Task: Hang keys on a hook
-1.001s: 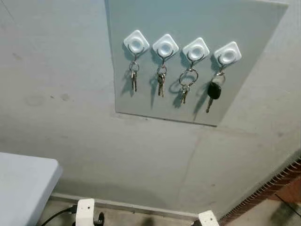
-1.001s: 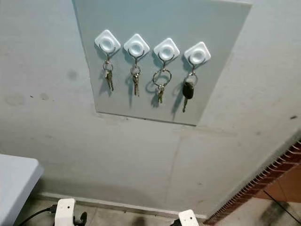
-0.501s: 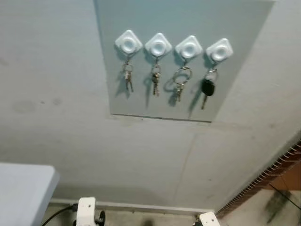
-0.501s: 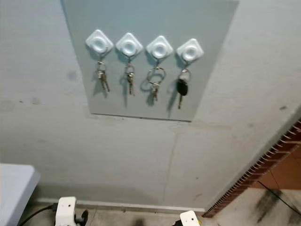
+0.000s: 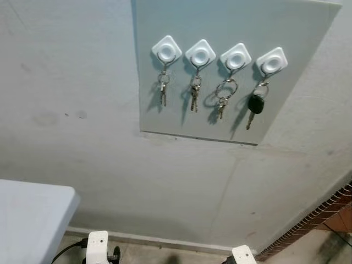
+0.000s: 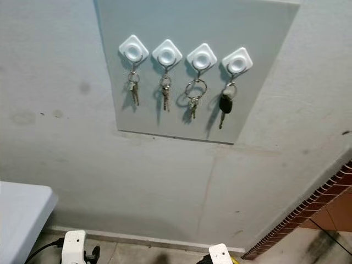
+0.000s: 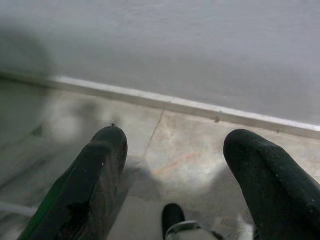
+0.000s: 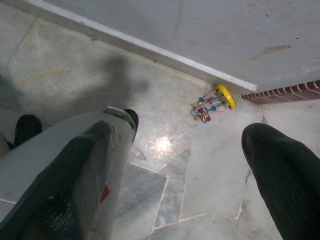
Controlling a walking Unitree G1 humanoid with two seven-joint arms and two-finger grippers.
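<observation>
Item: grey board on a grey wall, carrying four white hooks in a row, each one loaded. First hook: small key set. Second hook: key bunch. Third hook: large ring with keys. Fourth hook: black fob key. All hang free, just apart from one another, so you may judge the hanging as done or nearly so. Left gripper: hanging low over the floor, fingers spread wide, holding nothing. Right gripper: likewise low, fingers wide apart, empty. Handling advice: if you must add or reseat a ring, bring it up under the wire of the hook, lift past the tip, then let it drop into the bend; keep the fingers off the neighbouring sets, which sit close and would swing. Check each ring sits fully in its hook before you back away. Surroundings: pale marble floor with a white skirting along the wall foot; a corner of a white table at the robot's left; red brick edging low at the right; a small bead toy on the floor by the skirting, well clear of the board. Mind it when stepping.
</observation>
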